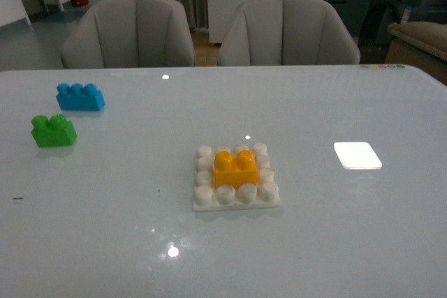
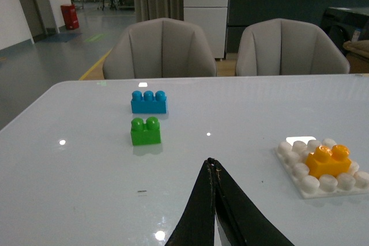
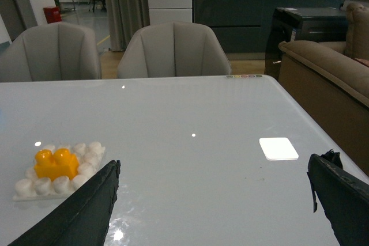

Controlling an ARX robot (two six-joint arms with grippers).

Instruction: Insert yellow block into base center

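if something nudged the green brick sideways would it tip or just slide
Probably slide: the green brick sits flat and squat on the glossy table, which looks slippery. It looks like hollow plastic, so likely light. Rolling seems unlikely given its boxy sides.

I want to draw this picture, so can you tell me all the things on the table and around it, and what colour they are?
yellow block: one, yellow-orange, sitting in the middle of the base
base: one, white, studded plate, near the middle of the table
green brick: one, green, far left side of the table
blue brick: one, blue, just behind the green brick
white patch: one, glossy white, flat, right of the base
table: one, pale grey, shiny
chairs: two, grey, behind the table
left gripper: one, black, shut, above the table, holding nothing
right gripper: one, black, open, holding nothing
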